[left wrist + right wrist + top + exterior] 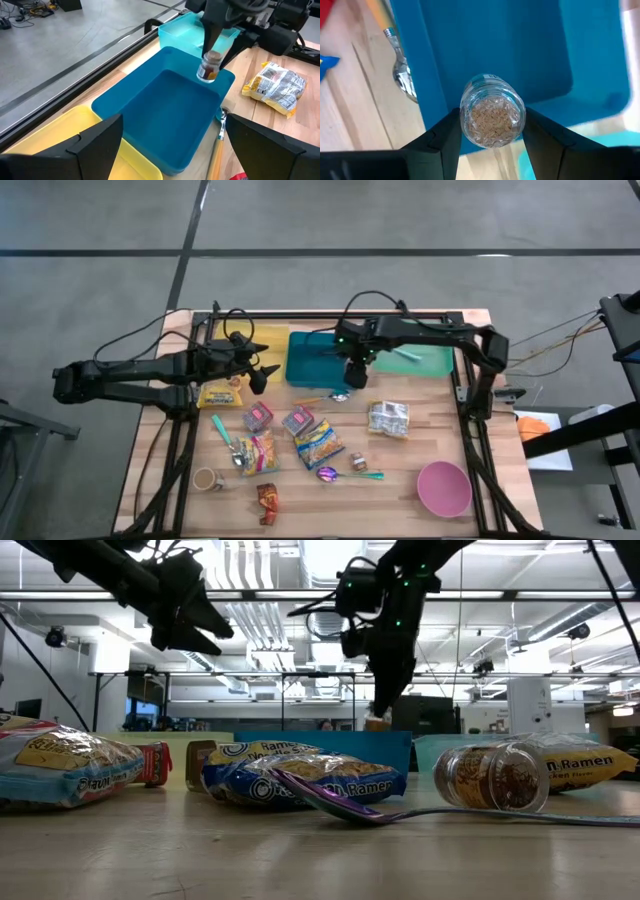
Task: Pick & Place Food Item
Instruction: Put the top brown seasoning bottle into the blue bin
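Jar point(492, 116) of brownish grains sits pinched between the two fingers of the right pincer point(492, 132), hanging above the near corner of the blue bin point(165, 115), close to the rim that faces the table's point(430, 445) middle — a spoon point(402, 80) lies on the wood just beside that rim. The jar looks like clear glass or hard plastic: stiff, smooth-walled and probably slippery, with some heft from its filling, and likely to crack or roll if let go from height. The fingers hold it across the round body, which seems the sensible place; the curved wall gives each finger only a narrow line of contact, so a firm squeeze near the middle should keep it from tipping or twisting. I judge the drop into the bin is the step in hand, and lowering first would spare the jar. The left pincer point(262, 372) waits spread wide and empty over the yellow tray point(60, 135), beside the blue bin.
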`<state>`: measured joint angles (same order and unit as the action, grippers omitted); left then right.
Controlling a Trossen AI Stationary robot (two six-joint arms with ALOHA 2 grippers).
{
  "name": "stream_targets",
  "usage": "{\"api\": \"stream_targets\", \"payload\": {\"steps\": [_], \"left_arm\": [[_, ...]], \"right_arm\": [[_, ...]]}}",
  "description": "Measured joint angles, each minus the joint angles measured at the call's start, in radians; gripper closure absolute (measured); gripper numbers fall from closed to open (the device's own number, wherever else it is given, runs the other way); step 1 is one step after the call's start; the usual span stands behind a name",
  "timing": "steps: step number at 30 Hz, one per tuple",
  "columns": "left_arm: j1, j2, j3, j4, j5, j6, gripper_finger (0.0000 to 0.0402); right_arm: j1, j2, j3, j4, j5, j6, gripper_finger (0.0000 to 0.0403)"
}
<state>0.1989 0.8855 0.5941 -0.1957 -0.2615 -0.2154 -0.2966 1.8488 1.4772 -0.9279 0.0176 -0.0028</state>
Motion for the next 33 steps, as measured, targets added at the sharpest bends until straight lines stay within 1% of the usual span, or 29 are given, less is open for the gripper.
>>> {"api": "stream_targets", "payload": {"steps": [19, 24, 33], "left_arm": [[0.000, 0.000, 0.000, -0.005, 0.000, 0.007, 0.0044], [0.000, 0.000, 0.000, -0.007, 0.000, 0.007, 0.0044], [0.000, 0.000, 0.000, -0.008, 0.000, 0.007, 0.0044]], "right_arm": [[-0.005, 0.146, -0.005, 0.028, -0.058, -0.029, 0.0234], [-0.005, 0.153, -0.002, 0.031, -0.067, -0.035, 0.0234], [-0.005, 0.126, -0.008, 0.026, -0.072, -0.031, 0.0234]]}}
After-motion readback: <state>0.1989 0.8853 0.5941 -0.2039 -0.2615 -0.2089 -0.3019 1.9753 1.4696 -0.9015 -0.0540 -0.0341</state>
